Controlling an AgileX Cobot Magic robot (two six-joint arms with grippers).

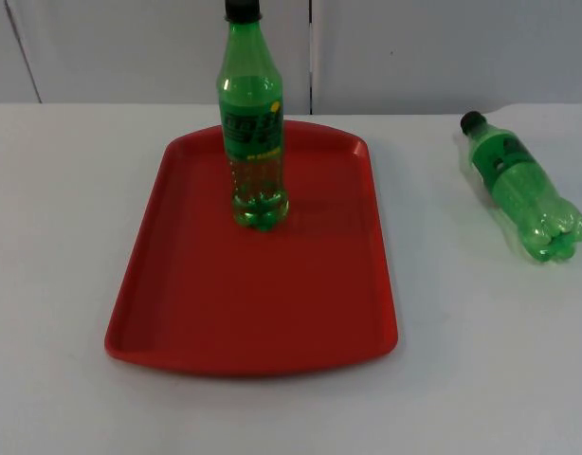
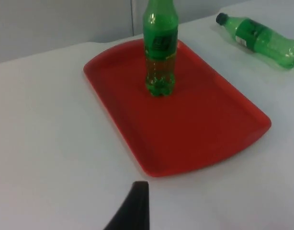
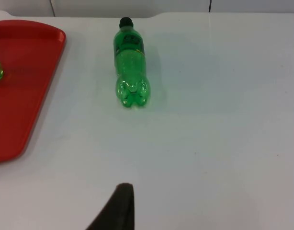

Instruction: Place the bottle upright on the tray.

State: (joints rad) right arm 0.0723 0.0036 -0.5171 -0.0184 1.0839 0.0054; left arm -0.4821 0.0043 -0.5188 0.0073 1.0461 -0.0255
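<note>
A red tray [image 1: 177,322] lies in the middle of the white table. One green bottle [image 1: 251,142] with a black cap stands upright on the tray's far half. A second green bottle [image 1: 523,190] lies on its side on the table to the right of the tray, cap toward the wall. The left wrist view takes in the tray [image 2: 209,139], the standing bottle [image 2: 160,52] and the lying bottle [image 2: 262,38]. My left gripper [image 2: 132,211] hangs over bare table, well short of the tray. My right gripper [image 3: 116,211] hangs back from the lying bottle [image 3: 130,67], with the tray's edge [image 3: 17,96] beside it.
The grey partition wall [image 1: 414,47] closes off the table behind the tray. White table top [image 1: 481,360] stretches around the tray and in front of the lying bottle.
</note>
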